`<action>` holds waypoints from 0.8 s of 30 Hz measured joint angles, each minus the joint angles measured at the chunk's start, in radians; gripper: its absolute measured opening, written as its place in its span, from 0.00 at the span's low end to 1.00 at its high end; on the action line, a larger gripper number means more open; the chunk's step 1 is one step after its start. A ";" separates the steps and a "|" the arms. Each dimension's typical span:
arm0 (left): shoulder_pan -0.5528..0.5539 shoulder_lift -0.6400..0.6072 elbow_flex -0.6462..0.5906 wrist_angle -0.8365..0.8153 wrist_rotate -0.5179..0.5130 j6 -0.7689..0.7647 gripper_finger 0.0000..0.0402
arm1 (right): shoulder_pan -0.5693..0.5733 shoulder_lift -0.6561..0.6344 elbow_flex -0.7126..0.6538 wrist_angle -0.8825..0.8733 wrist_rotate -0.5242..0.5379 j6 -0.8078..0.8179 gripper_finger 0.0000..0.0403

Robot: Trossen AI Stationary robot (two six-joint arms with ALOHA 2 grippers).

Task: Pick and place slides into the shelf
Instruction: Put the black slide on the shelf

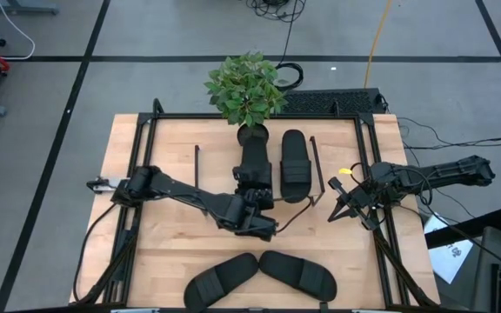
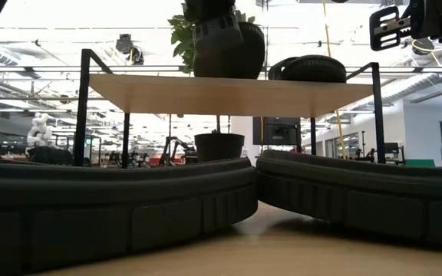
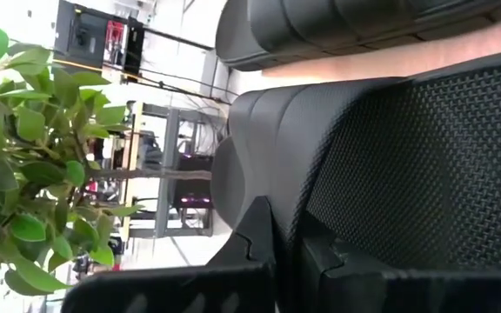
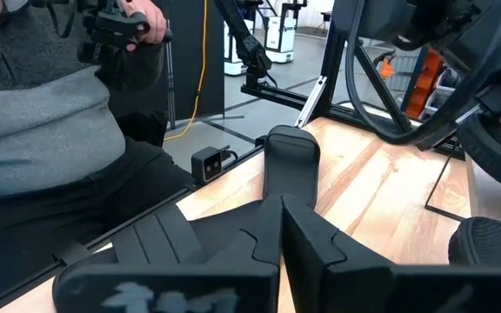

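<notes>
The shelf (image 1: 220, 165), a low rack with a light plank top (image 2: 229, 93) and dark end frames, stands mid-table. Two black slides are on it. The right one (image 1: 294, 167) lies flat on its sole. My left gripper (image 1: 255, 204) is at the strap of the left slide (image 1: 256, 165) and shut on it. In the low view this slide (image 2: 219, 50) stands taller than its neighbour (image 2: 313, 67). Two more slides (image 1: 220, 280) (image 1: 298, 274) lie soles down by the table's near edge. My right gripper (image 1: 333, 198) hovers shut, right of the shelf. My left gripper (image 3: 285, 252) holds the left slide by the near edge of its strap, beside the textured footbed (image 3: 364, 226). It comes level from the table's near side, along the slide's length. Its own fingers (image 3: 324, 256) hide the pinched edge. The slide's far part rests on the shelf's plank.
A potted plant (image 1: 246, 87) stands at the table's far edge, right behind the shelf. Black frame posts run along the table's left and right sides (image 1: 377, 174). A seated person (image 4: 42, 130) shows beyond the table in the right wrist view. Bare wood (image 1: 159, 148) lies left of the shelf.
</notes>
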 joint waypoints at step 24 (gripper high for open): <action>0.003 -0.004 0.002 0.072 0.239 -0.034 0.39 | 0.000 0.000 0.000 0.000 0.000 0.000 0.00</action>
